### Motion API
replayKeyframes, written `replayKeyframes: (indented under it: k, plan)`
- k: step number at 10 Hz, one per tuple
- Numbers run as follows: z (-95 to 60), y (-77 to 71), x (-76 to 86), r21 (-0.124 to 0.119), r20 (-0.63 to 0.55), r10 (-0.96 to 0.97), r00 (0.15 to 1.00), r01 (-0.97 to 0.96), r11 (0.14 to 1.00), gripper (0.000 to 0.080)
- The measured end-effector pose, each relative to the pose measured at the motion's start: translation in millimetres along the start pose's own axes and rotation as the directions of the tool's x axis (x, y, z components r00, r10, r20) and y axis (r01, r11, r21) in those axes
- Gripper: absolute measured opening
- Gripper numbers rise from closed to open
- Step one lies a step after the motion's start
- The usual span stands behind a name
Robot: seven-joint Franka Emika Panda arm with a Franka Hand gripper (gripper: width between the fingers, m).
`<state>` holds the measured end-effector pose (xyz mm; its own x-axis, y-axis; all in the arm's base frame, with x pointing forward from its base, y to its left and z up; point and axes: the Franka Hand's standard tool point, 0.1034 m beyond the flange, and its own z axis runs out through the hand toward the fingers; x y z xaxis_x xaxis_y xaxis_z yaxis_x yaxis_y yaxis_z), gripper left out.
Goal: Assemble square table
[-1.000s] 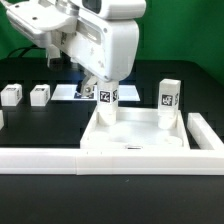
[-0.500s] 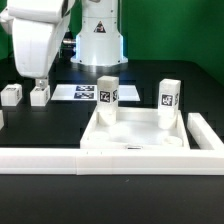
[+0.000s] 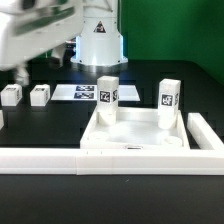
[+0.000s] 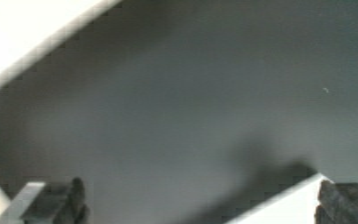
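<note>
**Operator:** Where is the square tabletop lying?

**Spotter:** Your square tabletop (image 3: pixel 137 128) lies flat on the black surface (image 3: pixel 60 205), rim upward. The L-shaped rail (image 3: pixel 60 160) runs right along the tabletop's near edge, and its short bar stands just beside the tabletop on the exterior view's right.

**Operator:** And the legs?

**Spotter:** You have two standing upright in the tabletop's far corners, tags facing the camera. The far-left leg (image 3: pixel 108 92) and the far-right leg (image 3: pixel 168 96) are well apart. Two more sit on the surface beyond the tabletop toward the exterior view's left. The outer loose leg (image 3: pixel 12 95) and the inner loose leg (image 3: pixel 40 95) are side by side but not touching. The marker board (image 3: pixel 72 92) lies flat behind the tabletop, between the inner loose leg and the far-left leg.

**Operator:** What is the end effector doing?

**Spotter:** Your end effector (image 4: pixel 197 203) is spread wide with nothing between its fingers (image 4: pixel 55 200). Below them the wrist view shows only blurred dark surface and pale pieces at three corners. The arm (image 3: pixel 40 30) is a blur high above the loose legs, well clear of the tabletop.
</note>
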<state>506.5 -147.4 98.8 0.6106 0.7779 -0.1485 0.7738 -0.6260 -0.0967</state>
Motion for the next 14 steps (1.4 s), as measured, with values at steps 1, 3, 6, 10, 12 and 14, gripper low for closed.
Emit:
replayKeyframes:
  k: [1,3,6,10,12,14]
  plan:
    - [11.0,-5.6,-23.9,-0.009,-0.012,0.167,0.986,-0.167,0.986,0.0649]
    - [24.2,-21.3,-52.0,-0.002,-0.038,0.349,0.936,-0.349,0.937,0.0649]
    - [28.6,-22.5,-47.3,0.031,-0.050,0.479,0.876,-0.478,0.878,0.0649]
    - [44.4,-45.2,-41.0,0.064,0.084,0.611,0.787,-0.616,0.785,0.0649]
    - [58.5,-76.6,-40.5,0.045,0.352,0.637,0.686,-0.692,0.720,0.0649]
    - [69.4,-86.2,-45.0,0.081,0.462,0.589,0.663,-0.693,0.716,0.0649]
